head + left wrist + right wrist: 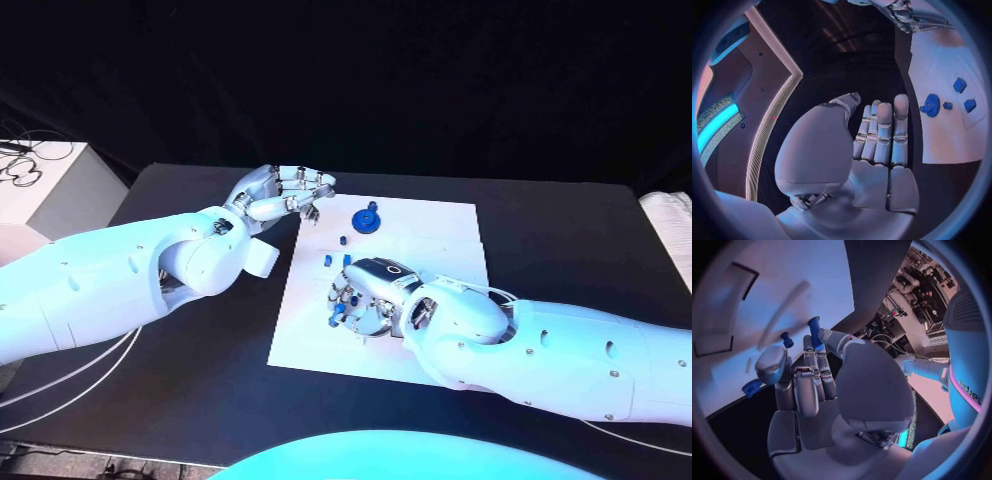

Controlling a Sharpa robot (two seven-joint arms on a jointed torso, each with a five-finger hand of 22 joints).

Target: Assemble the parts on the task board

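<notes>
On task board (433, 240): several loose blue parts (959, 85); right hand (368, 300) grips one.

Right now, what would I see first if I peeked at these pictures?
The white task board glows mid-table. The right hand hovers above it, over small blue parts, while the left hand hangs empty by its far left corner, near a round blue part.

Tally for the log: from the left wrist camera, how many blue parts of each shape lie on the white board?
Round blue part: 1
Small blue pieces: 3
Total: 4
</notes>
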